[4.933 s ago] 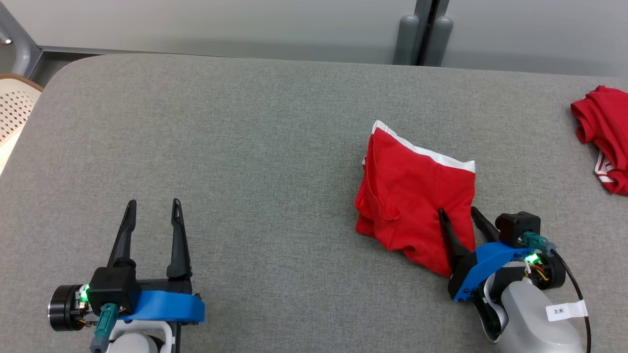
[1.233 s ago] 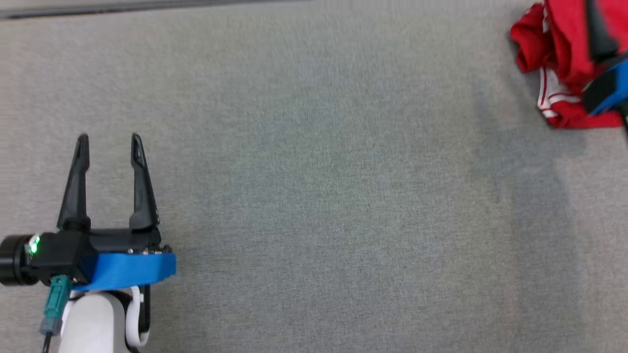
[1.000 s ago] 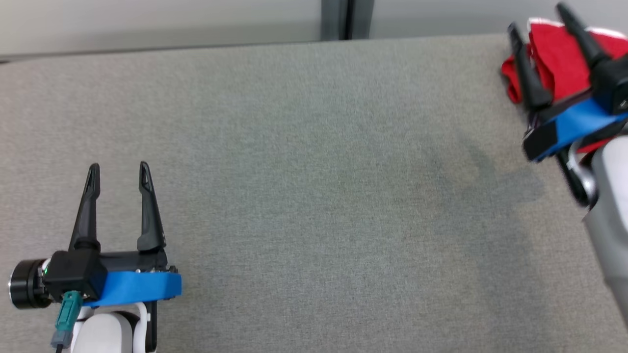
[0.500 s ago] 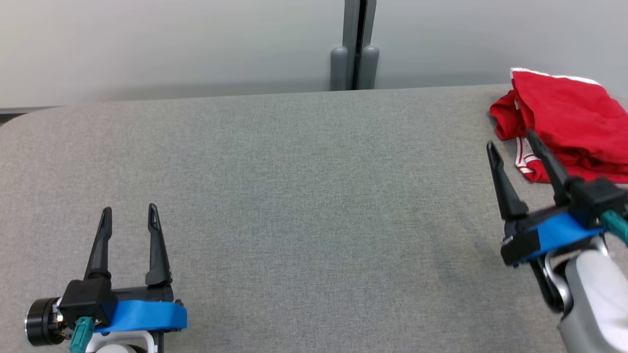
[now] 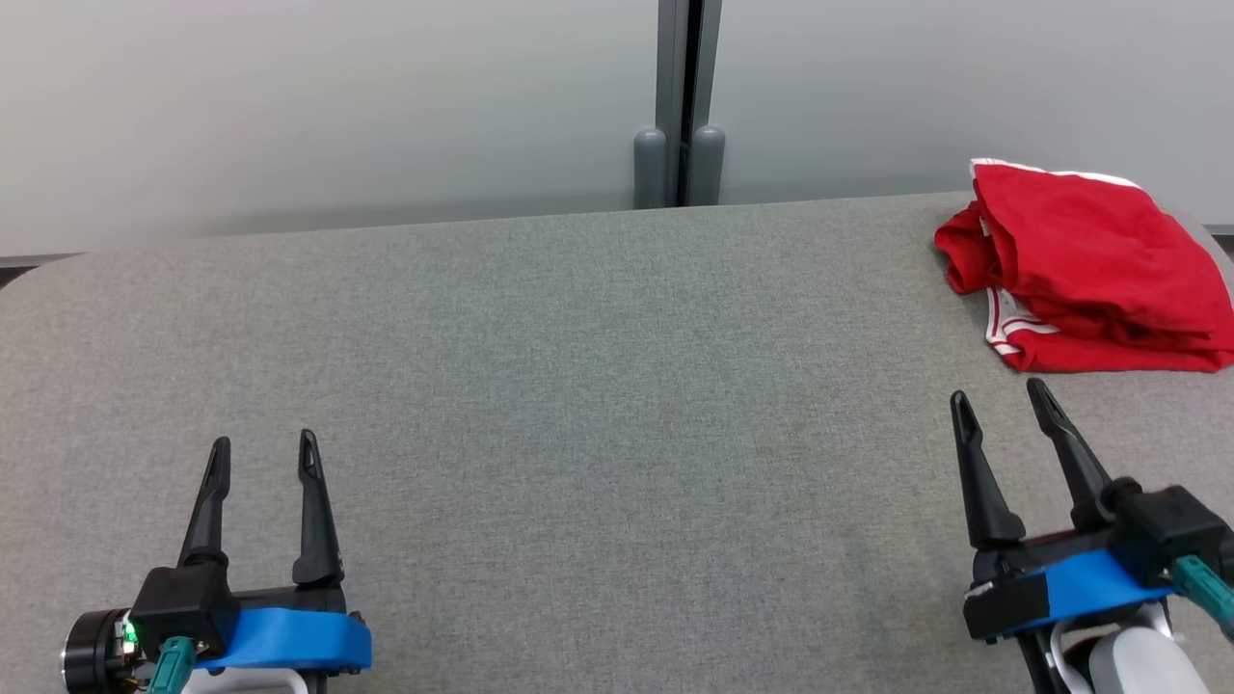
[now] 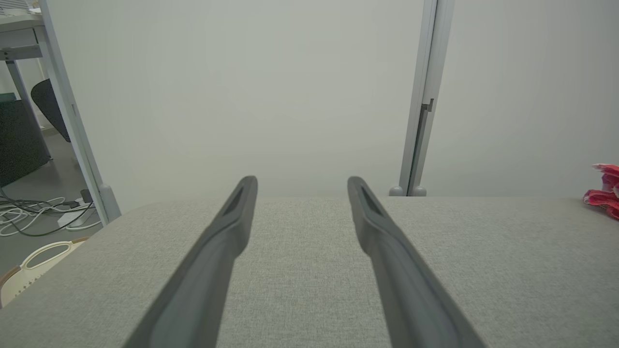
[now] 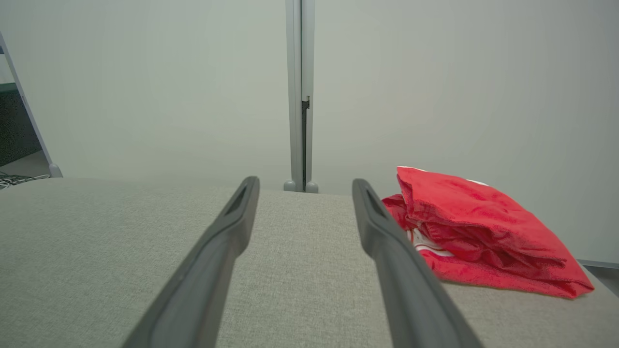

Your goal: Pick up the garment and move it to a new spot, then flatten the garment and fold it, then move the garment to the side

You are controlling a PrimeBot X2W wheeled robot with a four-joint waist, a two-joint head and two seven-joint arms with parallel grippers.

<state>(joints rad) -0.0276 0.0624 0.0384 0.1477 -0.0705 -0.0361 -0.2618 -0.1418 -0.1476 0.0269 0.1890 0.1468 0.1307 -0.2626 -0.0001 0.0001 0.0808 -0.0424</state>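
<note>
Red garment [image 5: 1085,255] – folded, white trim along top edge – lies at far right corner of grey desk [image 5: 598,386]. It seems to rest on second red piece [image 5: 967,258], but layers are hard to separate. Right gripper [image 5: 998,390] near garment on robot's side, not touching; fingers spread wide, nothing between. Left gripper [image 5: 265,440] at near left of desk – fingers likewise wide apart, empty. Grey post [image 5: 680,96] stands behind desk's far edge.
</note>
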